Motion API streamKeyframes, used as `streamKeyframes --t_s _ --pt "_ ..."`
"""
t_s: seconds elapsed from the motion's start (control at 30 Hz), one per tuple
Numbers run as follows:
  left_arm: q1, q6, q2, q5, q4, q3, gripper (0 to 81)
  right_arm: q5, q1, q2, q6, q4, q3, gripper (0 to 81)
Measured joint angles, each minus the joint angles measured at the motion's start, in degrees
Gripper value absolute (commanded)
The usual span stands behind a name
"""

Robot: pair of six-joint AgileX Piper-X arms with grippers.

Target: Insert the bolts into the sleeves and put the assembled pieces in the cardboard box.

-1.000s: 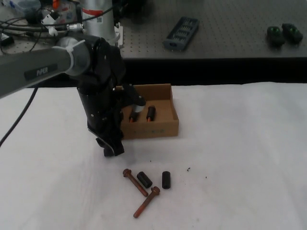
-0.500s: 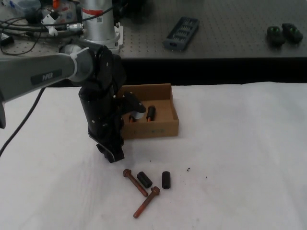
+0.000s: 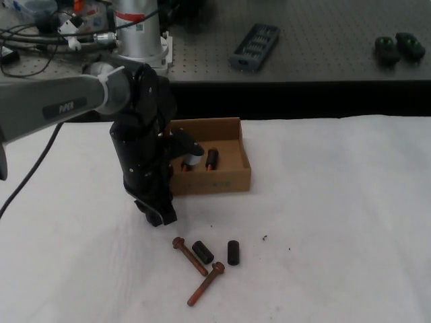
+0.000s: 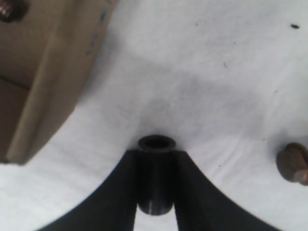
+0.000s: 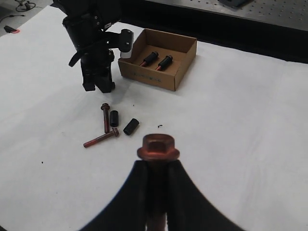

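My left gripper (image 4: 156,158) is shut on an upright black sleeve (image 4: 155,192) just above the white cloth, beside the front left corner of the cardboard box (image 3: 212,182). The high view places this gripper (image 3: 158,215) a little behind two loose bolts (image 3: 190,256) (image 3: 205,284) and two loose black sleeves (image 3: 203,252) (image 3: 233,252). Two assembled pieces (image 3: 211,159) lie inside the box. My right gripper (image 5: 158,166) is shut on a copper-coloured bolt (image 5: 158,146), head up, well in front of the loose parts (image 5: 114,118) and the box (image 5: 154,77).
White cloth covers the bench around the box, with free room to the right of it. Behind the cloth runs a dark perforated table carrying a blue rack (image 3: 254,46), cables (image 3: 40,33) and two dark green-capped items (image 3: 399,47).
My left arm has shifted slightly and its gripper has sunk a little toward the cloth, and has just closed on the sleeve. The loose bolts and sleeves have not moved.
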Motion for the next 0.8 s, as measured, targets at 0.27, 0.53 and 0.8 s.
streamKeyframes --t_s 0.27,0.53,0.8 --pt "0.0 -10.9 -6.5 12.9 1.2 0.1 0.6 0.1 0.0 0.0 0.0 -4.6 0.0 3.7" --pt "-0.6 -15.3 -18.8 21.0 4.2 0.1 0.6 0.1 0.0 0.0 0.1 -10.5 0.0 3.7" --pt "-2.6 -16.7 -27.8 21.5 5.0 0.1 0.6 0.1 0.0 0.0 0.1 -15.1 0.0 3.7"
